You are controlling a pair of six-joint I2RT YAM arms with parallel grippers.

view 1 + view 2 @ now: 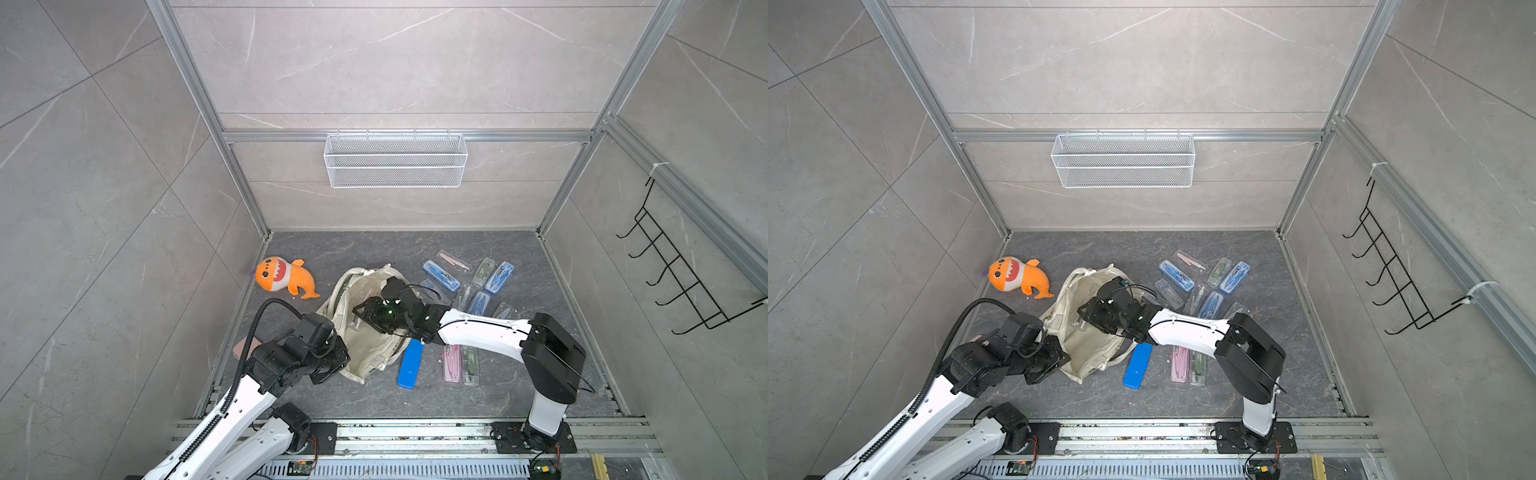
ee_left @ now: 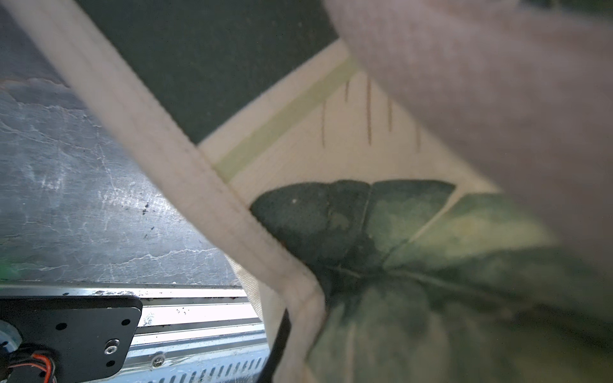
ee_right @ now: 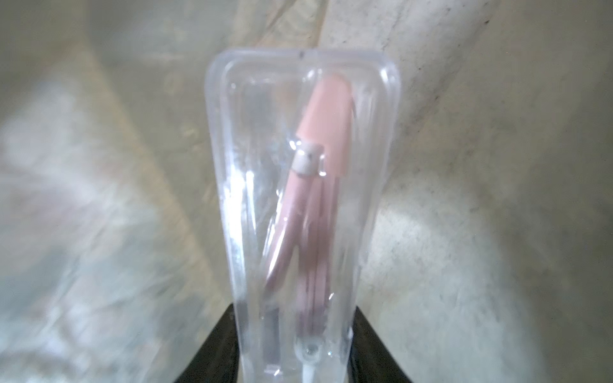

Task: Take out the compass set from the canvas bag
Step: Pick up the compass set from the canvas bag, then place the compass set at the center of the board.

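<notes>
The cream canvas bag (image 1: pixel 368 353) is laid crumpled, mouth open, on the dark tabletop (image 1: pixel 457 399). Within it, the compass set (image 3: pixel 302 185), a clear case with a pink compass, is gripped at one end by the right tool (image 3: pixel 298 351).

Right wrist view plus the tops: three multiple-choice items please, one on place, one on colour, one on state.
1. Where is the right end effector?
A. In the wall basket
B. In the mouth of the canvas bag
C. Over the orange plush

2. What colour is the compass inside the compass set?
A. Pink
B. Yellow
C. Black

3. What is the state of the right end effector?
A. Open and empty
B. Closed on a bag handle
C. Closed on the compass set

Answers:
1 B: canvas surrounds it in the right wrist view.
2 A: pink shows through the clear case.
3 C: the case sits between its fingers.
</notes>
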